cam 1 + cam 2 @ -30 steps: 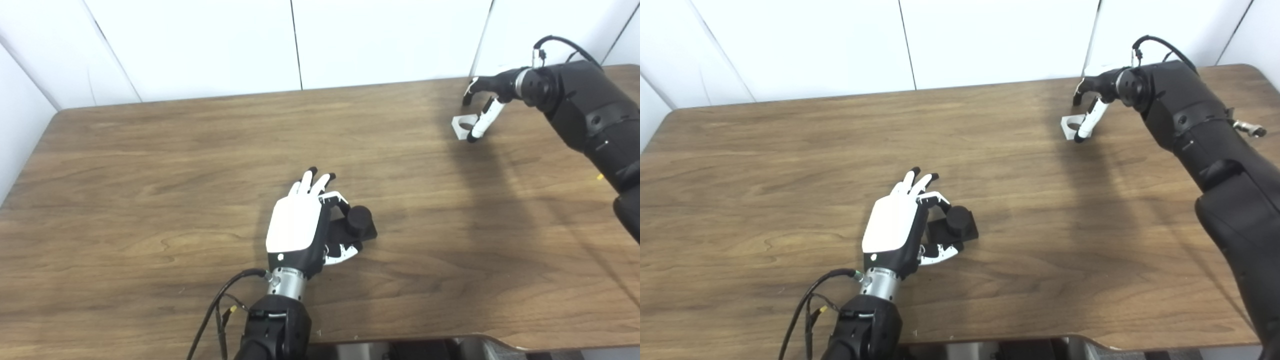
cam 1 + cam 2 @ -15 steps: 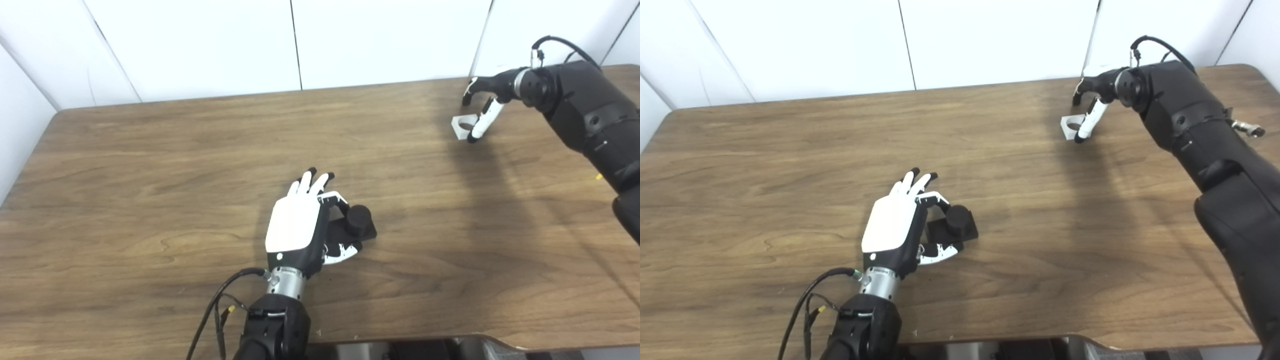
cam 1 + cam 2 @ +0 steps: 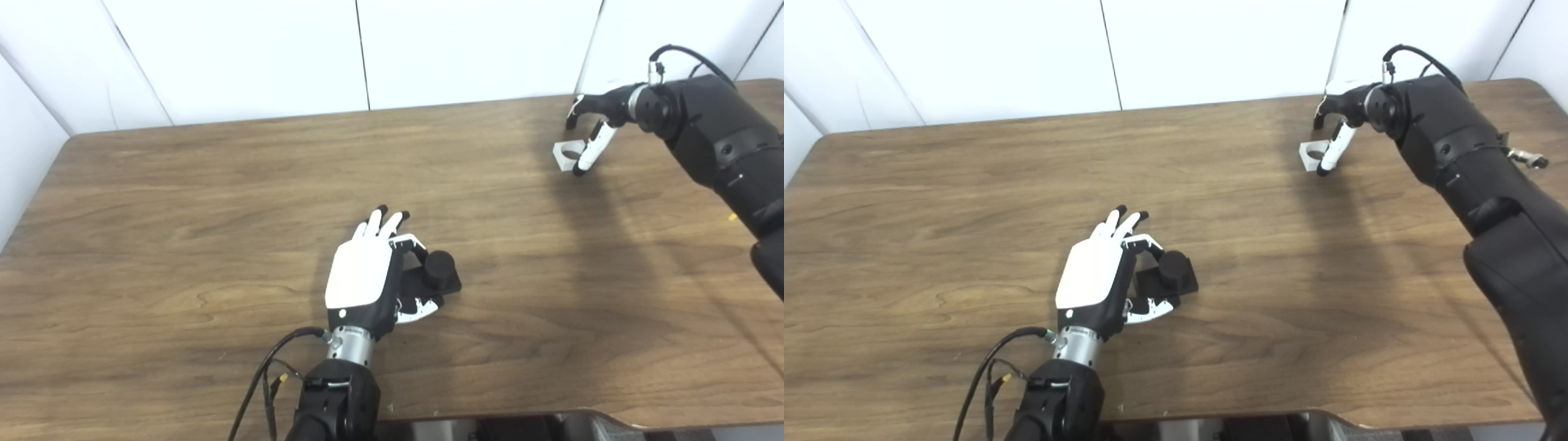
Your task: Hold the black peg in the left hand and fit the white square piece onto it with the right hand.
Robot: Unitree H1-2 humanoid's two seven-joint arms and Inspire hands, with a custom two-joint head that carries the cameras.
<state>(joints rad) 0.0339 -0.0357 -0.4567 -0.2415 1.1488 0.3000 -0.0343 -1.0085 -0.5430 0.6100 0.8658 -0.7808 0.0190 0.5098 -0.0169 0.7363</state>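
Note:
The black peg (image 3: 440,266), a short cylinder on a square black base, stands on the wooden table (image 3: 184,202) near the middle. My left hand (image 3: 362,278) lies just left of it, one curled finger and the thumb pinching the base from either side and the other fingers stretched out. The white square piece (image 3: 565,153), with a round hole, lies flat at the far right of the table. My right hand (image 3: 589,131) hovers over it, open, with the white thumb reaching down across its right edge and a curled finger raised behind it.
White wall panels (image 3: 367,49) rise directly behind the table's far edge. The right forearm (image 3: 1470,165) stretches along the table's right side. A black cable (image 3: 263,373) trails from the left wrist at the front edge.
The right hand has stayed still over the white piece. Left hand, black peg and white piece have stayed where they were.

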